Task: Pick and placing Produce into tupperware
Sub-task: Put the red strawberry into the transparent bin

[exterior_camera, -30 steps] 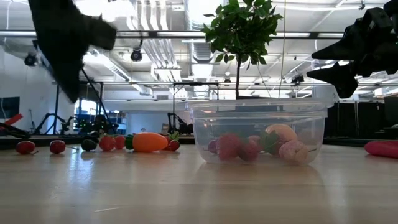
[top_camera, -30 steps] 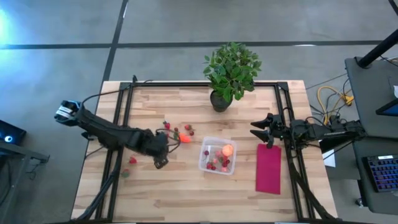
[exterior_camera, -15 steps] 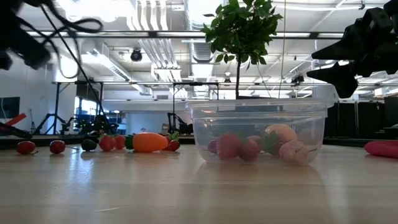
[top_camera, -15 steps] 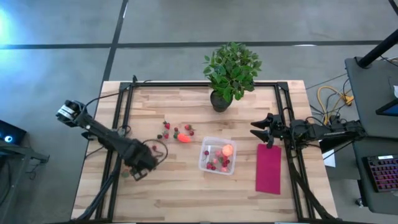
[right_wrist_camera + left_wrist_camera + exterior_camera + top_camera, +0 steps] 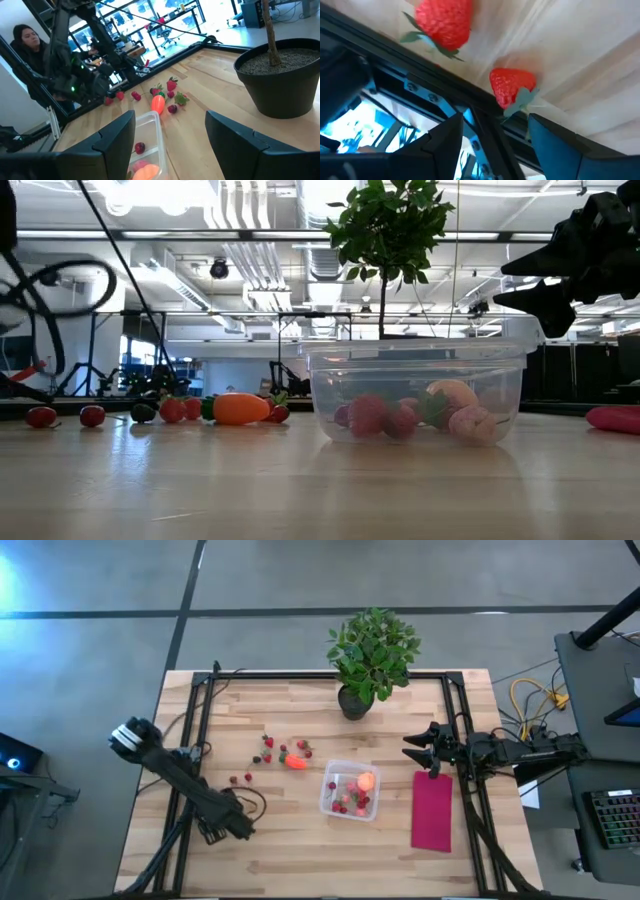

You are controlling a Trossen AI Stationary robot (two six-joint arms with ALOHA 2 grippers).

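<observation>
The clear tupperware [image 5: 349,790] stands right of the table's middle and holds a round orange-pink fruit [image 5: 366,781] and several red strawberries. Loose strawberries [image 5: 268,741] and an orange-red piece with a green top [image 5: 295,762] lie to its left. My left gripper [image 5: 232,828] is open near the table's near left corner, tipped down. Two strawberries [image 5: 512,89] [image 5: 445,20] lie on the wood just ahead of its fingers [image 5: 445,142], beside the black rail. My right gripper [image 5: 413,749] waits open and level above the table's right side [image 5: 170,122].
A potted plant [image 5: 370,655] stands at the far middle. A magenta cloth [image 5: 432,810] lies right of the tupperware. Black frame rails [image 5: 190,740] run along the table's left and right sides. A person [image 5: 30,42] shows beyond the table in the right wrist view.
My left gripper has swung away from the loose produce toward the table's near left corner, sinking and tipping its fingers downward, its arm leaving the low view to the left. Two small cherries left of the orange-red piece now show where the arm covered them.
</observation>
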